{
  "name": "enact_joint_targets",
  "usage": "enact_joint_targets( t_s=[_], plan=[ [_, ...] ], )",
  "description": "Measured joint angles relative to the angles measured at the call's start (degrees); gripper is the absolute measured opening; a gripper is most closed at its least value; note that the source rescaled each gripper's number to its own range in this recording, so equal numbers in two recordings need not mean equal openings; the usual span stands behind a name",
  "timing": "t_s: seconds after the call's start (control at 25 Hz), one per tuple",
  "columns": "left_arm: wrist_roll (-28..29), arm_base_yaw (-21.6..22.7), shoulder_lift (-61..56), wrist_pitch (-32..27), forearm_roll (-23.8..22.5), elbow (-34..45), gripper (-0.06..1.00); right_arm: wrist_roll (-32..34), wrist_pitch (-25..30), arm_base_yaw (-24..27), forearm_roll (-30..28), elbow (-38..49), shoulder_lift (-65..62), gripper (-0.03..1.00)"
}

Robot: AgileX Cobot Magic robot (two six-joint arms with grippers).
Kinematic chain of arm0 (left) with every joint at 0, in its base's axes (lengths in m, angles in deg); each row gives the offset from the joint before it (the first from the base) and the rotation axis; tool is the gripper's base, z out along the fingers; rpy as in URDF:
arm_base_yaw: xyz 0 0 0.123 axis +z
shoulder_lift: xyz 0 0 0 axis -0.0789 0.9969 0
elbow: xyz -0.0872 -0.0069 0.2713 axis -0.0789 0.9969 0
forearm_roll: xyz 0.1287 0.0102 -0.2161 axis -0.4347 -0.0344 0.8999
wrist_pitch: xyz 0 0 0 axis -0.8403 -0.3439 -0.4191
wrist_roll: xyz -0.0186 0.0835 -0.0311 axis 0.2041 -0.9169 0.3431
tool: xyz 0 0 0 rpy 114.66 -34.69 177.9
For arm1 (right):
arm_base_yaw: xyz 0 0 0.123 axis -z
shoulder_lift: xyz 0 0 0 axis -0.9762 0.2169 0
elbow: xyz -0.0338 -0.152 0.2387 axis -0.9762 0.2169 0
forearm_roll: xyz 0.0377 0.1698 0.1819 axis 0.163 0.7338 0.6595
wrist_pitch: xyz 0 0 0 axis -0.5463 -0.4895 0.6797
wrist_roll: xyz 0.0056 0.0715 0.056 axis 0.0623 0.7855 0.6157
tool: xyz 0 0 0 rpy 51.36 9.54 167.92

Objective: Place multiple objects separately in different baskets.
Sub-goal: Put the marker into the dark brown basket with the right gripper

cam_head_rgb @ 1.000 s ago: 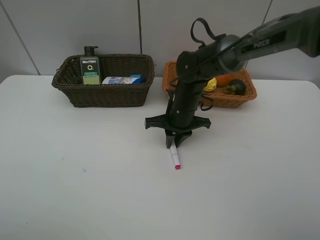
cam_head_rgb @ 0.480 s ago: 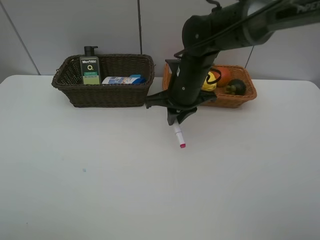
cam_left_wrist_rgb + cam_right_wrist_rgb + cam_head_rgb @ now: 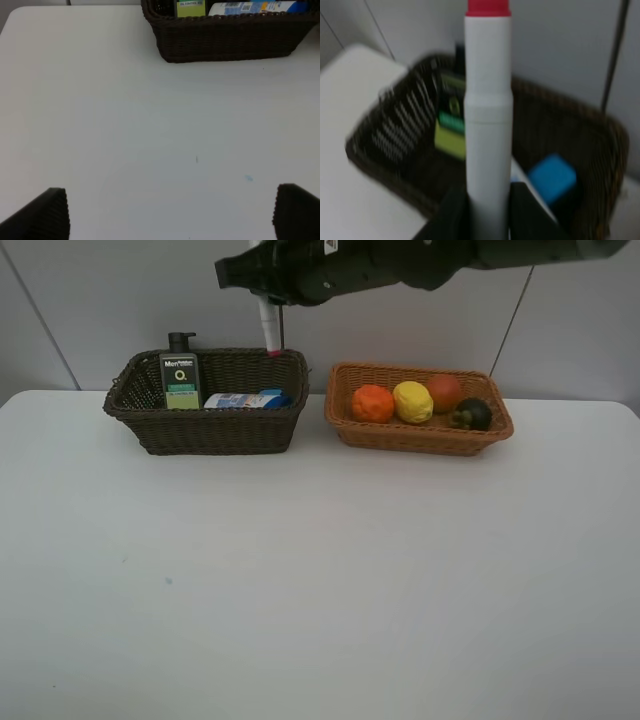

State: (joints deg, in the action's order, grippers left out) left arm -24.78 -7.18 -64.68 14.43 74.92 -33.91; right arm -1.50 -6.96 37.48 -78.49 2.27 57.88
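Note:
My right gripper [image 3: 263, 297] is shut on the pink-tipped white marker [image 3: 268, 330] and holds it above the back right of the dark brown basket [image 3: 220, 430], tip down. In the right wrist view the marker [image 3: 488, 110] stands between the fingers [image 3: 451, 215], over the basket [image 3: 602, 130]. Inside the basket are the dark green pump bottle [image 3: 180, 375] and the white blue-capped bottle [image 3: 245, 399]. The light tan basket [image 3: 420, 438] holds the orange [image 3: 372, 403], lemon [image 3: 412, 402], peach [image 3: 445, 392] and mangosteen [image 3: 472, 414]. My left gripper [image 3: 172, 215] is open over bare table.
The two baskets stand side by side at the back of the white table [image 3: 320, 580], close to the grey wall. In the left wrist view the dark basket [image 3: 225, 42] is well ahead of the left gripper's fingertips [image 3: 50, 212].
The right gripper has lifted the marker off the table and carried it up, back and to the left, from in front of the tan basket to above the dark basket.

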Motion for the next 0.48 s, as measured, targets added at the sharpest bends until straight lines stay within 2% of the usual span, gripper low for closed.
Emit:
enact_joint_targets(
  t_s=[0.12, 0.24, 0.32, 0.48],
  plan=[
    [0.0, 0.0, 0.0, 0.0, 0.0, 0.0, 1.0, -0.06, -18.55, 0.96, -1.11, 0.0, 4.37, 0.0],
    [0.0, 0.0, 0.0, 0.0, 0.0, 0.0, 1.0, -0.17, -31.93, 2.38, -0.89, -0.11, 11.33, 0.0],
    [0.0, 0.0, 0.0, 0.0, 0.0, 0.0, 1.0, -0.17, -35.58, 3.61, 1.3, -1.07, 15.95, 0.0],
    [0.0, 0.0, 0.0, 0.0, 0.0, 0.0, 1.0, -0.12, -36.63, 5.75, 4.0, -4.89, 23.52, 0.03]
  ],
)
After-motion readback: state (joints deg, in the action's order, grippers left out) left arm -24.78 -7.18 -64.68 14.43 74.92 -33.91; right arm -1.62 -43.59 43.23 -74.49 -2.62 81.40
